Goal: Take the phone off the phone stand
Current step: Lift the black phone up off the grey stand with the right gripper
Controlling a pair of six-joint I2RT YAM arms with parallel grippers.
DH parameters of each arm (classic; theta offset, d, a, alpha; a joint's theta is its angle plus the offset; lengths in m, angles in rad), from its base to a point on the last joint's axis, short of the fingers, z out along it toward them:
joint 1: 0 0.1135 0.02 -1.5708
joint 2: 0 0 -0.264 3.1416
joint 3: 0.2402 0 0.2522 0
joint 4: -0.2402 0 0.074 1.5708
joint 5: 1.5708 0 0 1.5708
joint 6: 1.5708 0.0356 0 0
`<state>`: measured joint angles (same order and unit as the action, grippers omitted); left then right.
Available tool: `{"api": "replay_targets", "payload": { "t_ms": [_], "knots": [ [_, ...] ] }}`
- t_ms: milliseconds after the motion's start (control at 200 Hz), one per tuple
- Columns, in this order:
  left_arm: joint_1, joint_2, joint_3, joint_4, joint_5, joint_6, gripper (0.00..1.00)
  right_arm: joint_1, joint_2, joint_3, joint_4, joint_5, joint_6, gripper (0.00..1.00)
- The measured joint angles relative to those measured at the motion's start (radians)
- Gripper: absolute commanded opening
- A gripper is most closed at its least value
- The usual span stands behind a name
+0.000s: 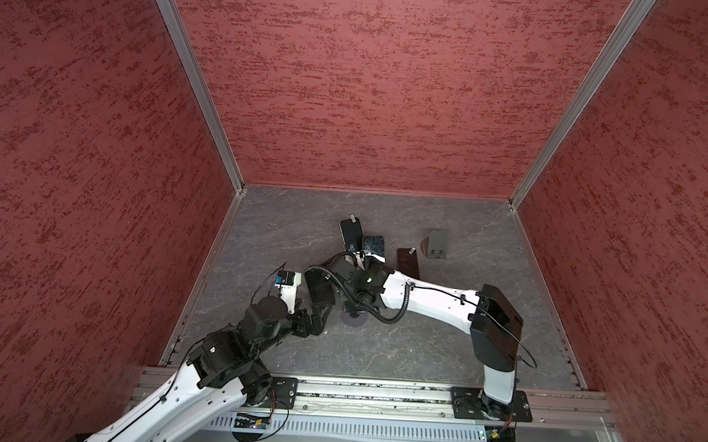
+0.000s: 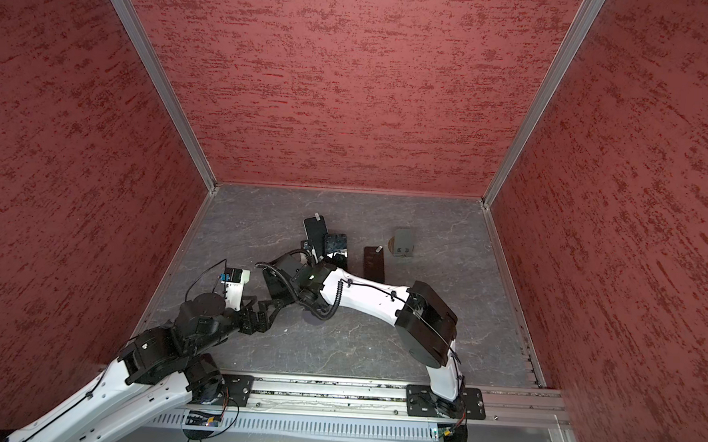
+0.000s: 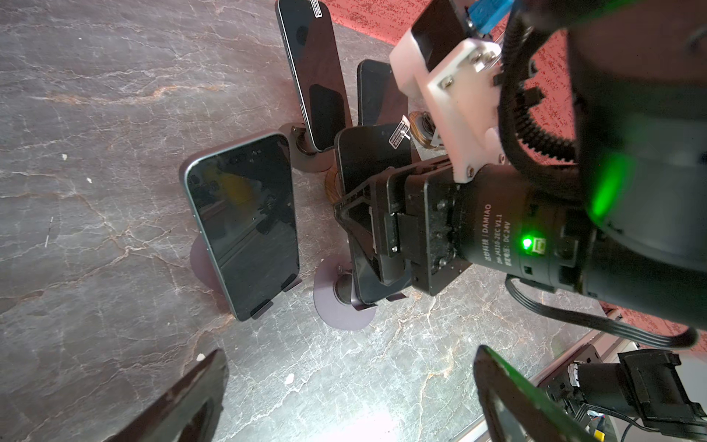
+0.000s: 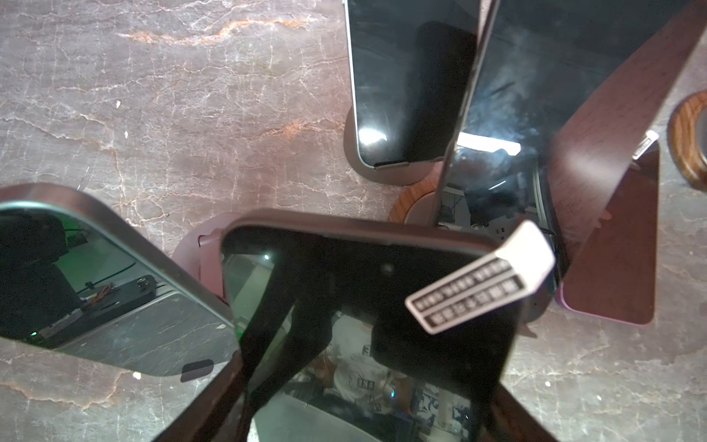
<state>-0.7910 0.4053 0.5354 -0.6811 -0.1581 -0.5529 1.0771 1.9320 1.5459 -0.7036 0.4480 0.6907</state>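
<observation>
Several dark phones stand on stands near the middle of the table. My right gripper (image 4: 367, 394) is shut on the phone (image 4: 382, 287) with a silver sticker at its top. One finger presses each long edge. The phone still leans on its purple phone stand (image 3: 344, 310), whose round base rests on the table. The left wrist view shows the right gripper (image 3: 363, 237) around the phone (image 3: 373, 160) from the side. In both top views the right wrist hides most of the grip (image 1: 366, 264) (image 2: 333, 260). My left gripper (image 3: 348, 405) hangs open over bare table, in front of the stands.
Another phone on a stand (image 3: 241, 222) sits close beside the gripped one. A tall upright phone (image 1: 351, 232) and a further phone (image 1: 374, 246) stand behind. A reddish-brown phone (image 1: 407, 262) lies flat to the right, near a grey stand (image 1: 437, 245). Red walls enclose the table.
</observation>
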Motion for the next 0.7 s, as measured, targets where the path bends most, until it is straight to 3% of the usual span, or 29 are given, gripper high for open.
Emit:
{"api": "replay_targets", "payload": {
  "t_ms": [401, 701],
  "knots": [
    [0.000, 0.076, 0.006, 0.015, 0.011, 0.002, 1.00, -0.003, -0.077, -0.029, 0.055, -0.024, -0.052, 0.67],
    [0.000, 0.086, 0.008, 0.054, 0.027, 0.005, 1.00, -0.055, -0.169, -0.159, 0.117, -0.103, -0.063, 0.67]
  ]
}}
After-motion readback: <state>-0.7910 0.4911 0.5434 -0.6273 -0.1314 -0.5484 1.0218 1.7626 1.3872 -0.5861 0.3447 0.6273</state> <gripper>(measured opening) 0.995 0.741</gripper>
